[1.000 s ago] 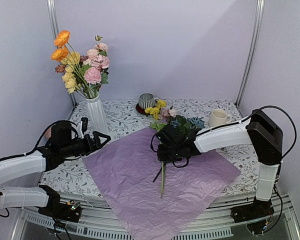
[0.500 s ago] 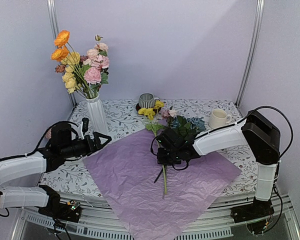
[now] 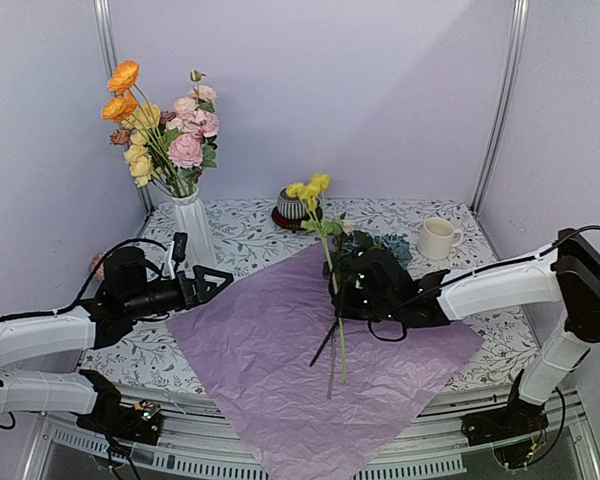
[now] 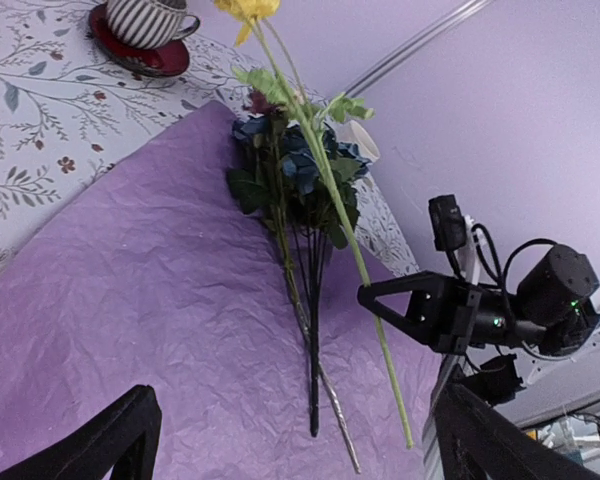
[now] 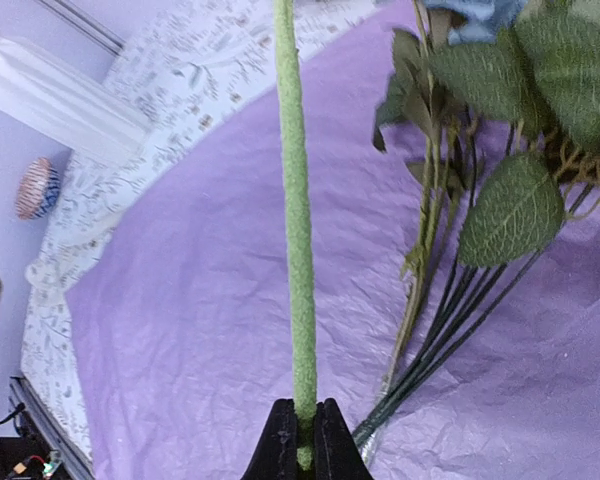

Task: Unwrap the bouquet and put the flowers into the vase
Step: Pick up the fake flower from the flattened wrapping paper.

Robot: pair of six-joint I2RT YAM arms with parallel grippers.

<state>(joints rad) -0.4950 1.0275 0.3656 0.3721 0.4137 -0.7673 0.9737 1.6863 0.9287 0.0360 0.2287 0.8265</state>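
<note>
Your right fingers [image 5: 302, 440] are pinched shut on a single yellow-headed flower [image 3: 310, 188]. They grip its long fuzzy green stem [image 5: 296, 220] about midway along. The stem stands steeply and leans a little, with the yellow heads well above the fingers and the bare end below them, over the crinkled pink-lilac tissue sheet [image 3: 250, 360]. You cannot tell whether that end touches the paper.

The rest of the bunch, the dusty-blue roses with dark leaves [image 3: 378, 246], lies flat on the sheet just beside your right fingers. The heads point toward the back of the counter [image 3: 242, 232] and the thin dark stems run toward the near edge. In the right wrist view those leaves and stems sit just to the right of the held stem, apart from it.

The sheet is spread open, and its near corner hangs over the counter's front edge.

Your left fingers [image 3: 210, 281] are spread wide and hold nothing. They hover by the sheet's left corner and point toward the right arm, well apart from the held flower.

The tall white ribbed vase [image 3: 193, 230] stands upright at the far left of the counter, behind your left fingers — well apart from the yellow-headed flower. It holds a bunch of orange, yellow and pink blooms [image 3: 165, 130].

A grey striped mug on a dark red saucer [image 3: 290, 207] sits at the back, behind the yellow heads, and a cream mug [image 3: 437, 237] stands near the blue roses.
</note>
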